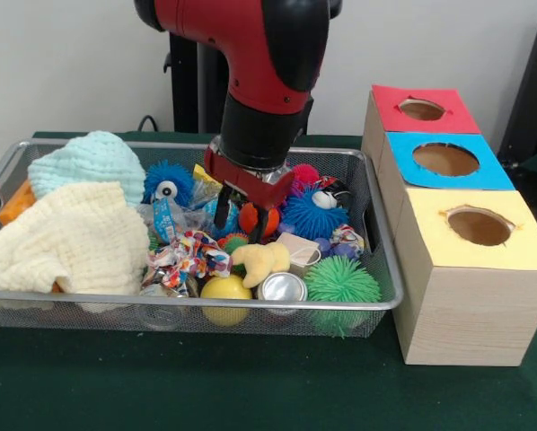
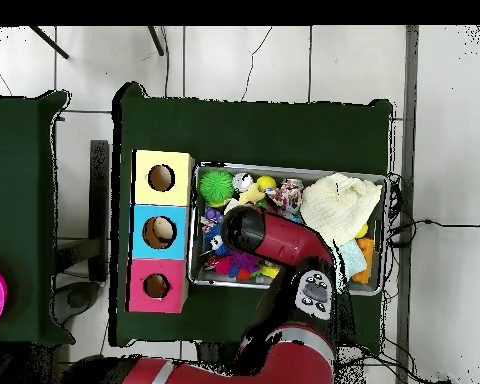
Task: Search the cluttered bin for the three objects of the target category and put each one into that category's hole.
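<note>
A wire mesh bin [image 1: 381, 296] holds a jumble of toys. My gripper [image 1: 243, 218] is lowered into the bin's middle, open, with one black finger [image 1: 222, 214] in front of an orange ball [image 1: 250, 220]. A blue spiky ball [image 1: 312, 214] lies just right of it, and a blue spiky ball with an eye [image 1: 167, 184] to its left. A wooden box on the right has a red hole [image 1: 421, 109], a blue hole [image 1: 445, 159] and a yellow hole [image 1: 478, 226]. In the overhead view the arm [image 2: 256, 231] hides the gripper.
A cream cloth [image 1: 71, 238] and a pale teal cloth [image 1: 84, 162] fill the bin's left half. Near the front rim lie a green spiky ball [image 1: 340, 280], a yellow ball [image 1: 225, 289], a silver can [image 1: 281, 287] and a yellow plush [image 1: 261, 260]. The box [image 2: 161, 232] stands beside the bin [image 2: 284, 166].
</note>
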You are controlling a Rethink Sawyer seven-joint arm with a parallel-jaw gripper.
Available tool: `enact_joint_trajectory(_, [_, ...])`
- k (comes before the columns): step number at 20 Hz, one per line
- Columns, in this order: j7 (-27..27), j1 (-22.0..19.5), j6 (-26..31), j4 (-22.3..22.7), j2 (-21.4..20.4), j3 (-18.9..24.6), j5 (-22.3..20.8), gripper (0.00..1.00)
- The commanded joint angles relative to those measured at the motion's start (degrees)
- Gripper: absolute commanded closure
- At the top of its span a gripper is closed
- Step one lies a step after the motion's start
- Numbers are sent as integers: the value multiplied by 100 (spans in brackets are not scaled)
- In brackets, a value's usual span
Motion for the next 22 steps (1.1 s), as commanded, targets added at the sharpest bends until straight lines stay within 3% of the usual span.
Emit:
enact_joint_trajectory(1, [533,-19,-304,-412,497,131,-235,0])
enact_joint_trajectory(10, [369,-276,-602,-888,1148,249,-312,0])
enact_joint_trajectory(22, [99,-381,542,-140,-121,421,-325,0])
